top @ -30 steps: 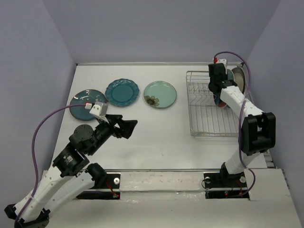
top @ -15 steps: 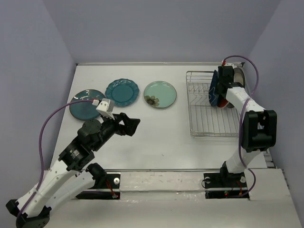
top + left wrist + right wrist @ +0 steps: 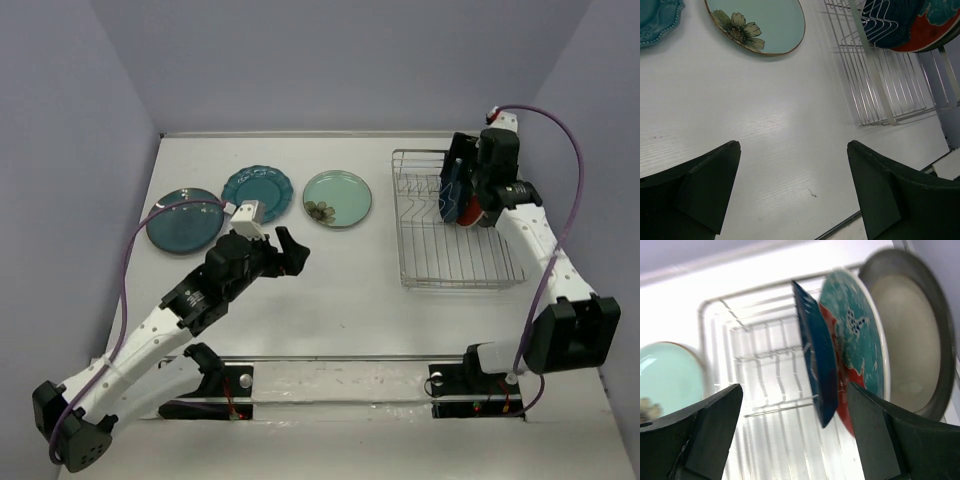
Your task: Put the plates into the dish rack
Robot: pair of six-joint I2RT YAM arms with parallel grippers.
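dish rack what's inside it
Three plates stand on edge at the dish rack's far end: a dark blue plate, a red and teal floral plate, a grey-beige plate. Which slots their lower rims sit in is hidden.

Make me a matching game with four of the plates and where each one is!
Plates:
1. dark blue plate
2. pale mint plate
3. scalloped teal plate
4. grey-beige plate

Places:
A. flat on the table, nearest the dish rack
B. standing in the rack, right of the red plate in the right wrist view
C. flat on the table, the middle one of the three lying plates
D. standing in the rack, left of the red plate in the right wrist view

Pairs: 1-D, 2-A, 3-C, 4-B
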